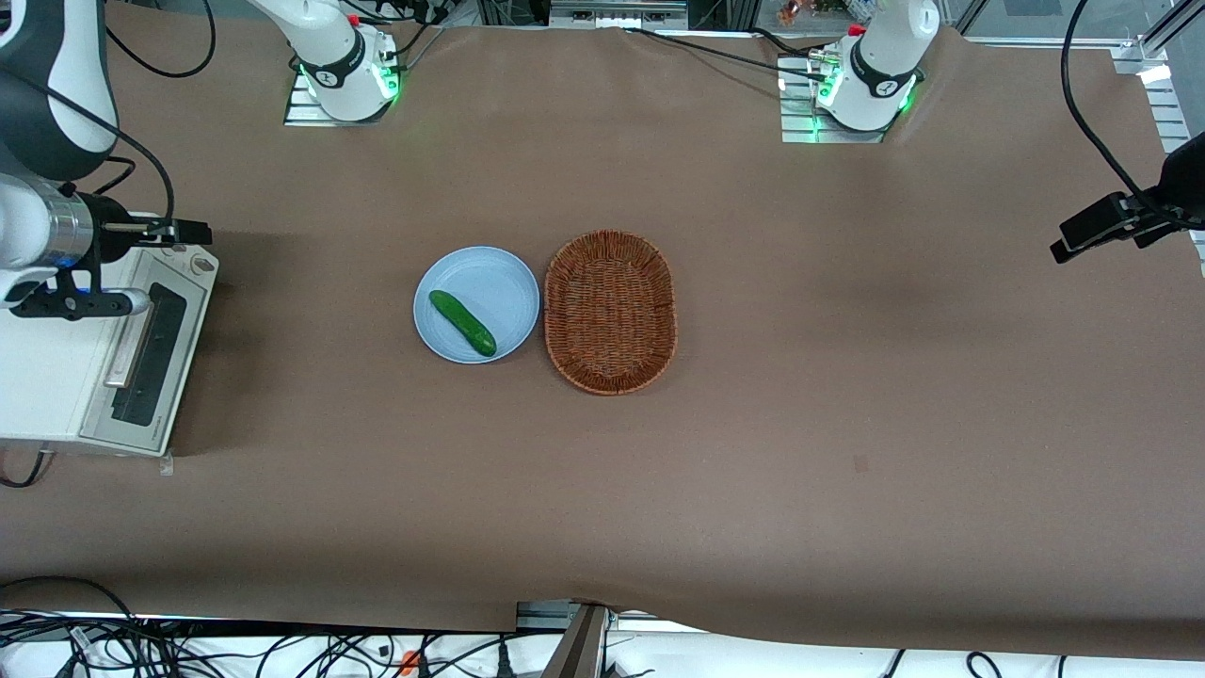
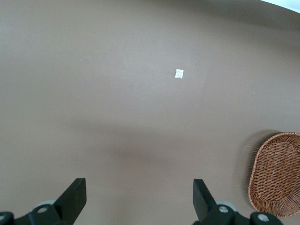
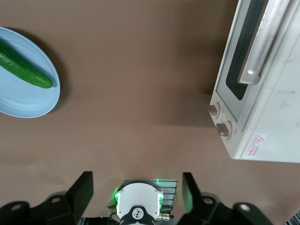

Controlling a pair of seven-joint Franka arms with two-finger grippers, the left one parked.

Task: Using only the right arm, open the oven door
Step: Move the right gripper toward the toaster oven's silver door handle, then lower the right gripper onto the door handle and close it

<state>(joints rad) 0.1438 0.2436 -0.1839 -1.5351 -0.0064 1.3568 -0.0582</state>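
The white toaster oven stands at the working arm's end of the table. Its oven door is shut, with a dark glass window and a silver bar handle. In the right wrist view the door, its handle and two knobs show from above. My right arm hangs over the oven's end that lies farther from the front camera. Its gripper is above the knob corner, well above the table. It is open and empty, touching nothing.
A light blue plate holding a green cucumber sits mid-table, also in the right wrist view. A woven basket lies beside it, toward the parked arm's end. My left arm's black gripper hangs at that end.
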